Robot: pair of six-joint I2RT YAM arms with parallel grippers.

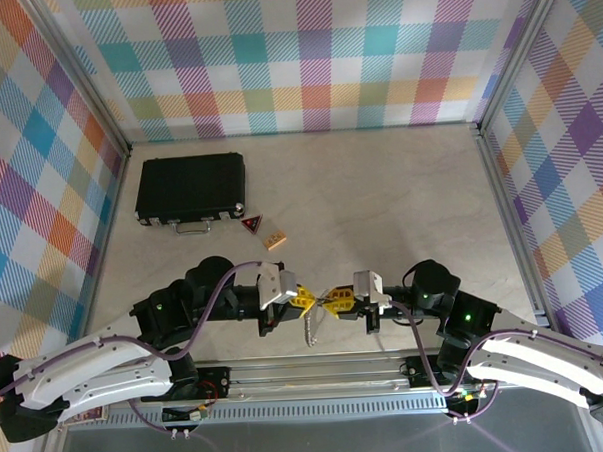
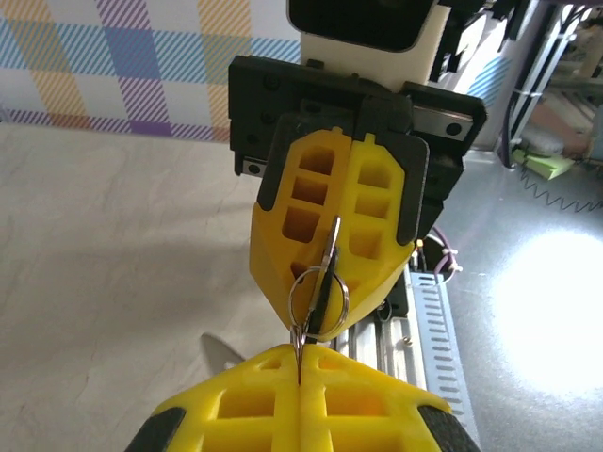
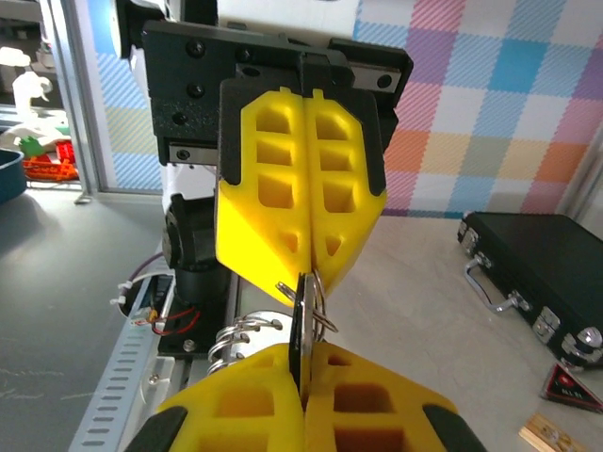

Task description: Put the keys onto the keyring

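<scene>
My two grippers meet tip to tip above the table's near edge. The left gripper (image 1: 306,300) (image 2: 301,372) is shut on the thin silver wire loop (image 2: 318,299) of the keyring. A silver chain hangs below the fingers, and more silver coils (image 3: 240,334) show in the right wrist view. The right gripper (image 1: 341,302) (image 3: 303,377) is shut on a thin black piece seen edge-on, the keys (image 3: 300,325) (image 2: 326,273). The wire loop lies against the keys between the two sets of yellow fingertips. I cannot tell whether they are linked.
A black case (image 1: 190,188) (image 3: 542,264) lies at the back left. A red-and-black triangular tag (image 1: 252,224) and a small wooden block (image 1: 275,240) sit just in front of it. A metal rail (image 1: 318,370) runs along the near edge under the grippers. Checked walls enclose the table.
</scene>
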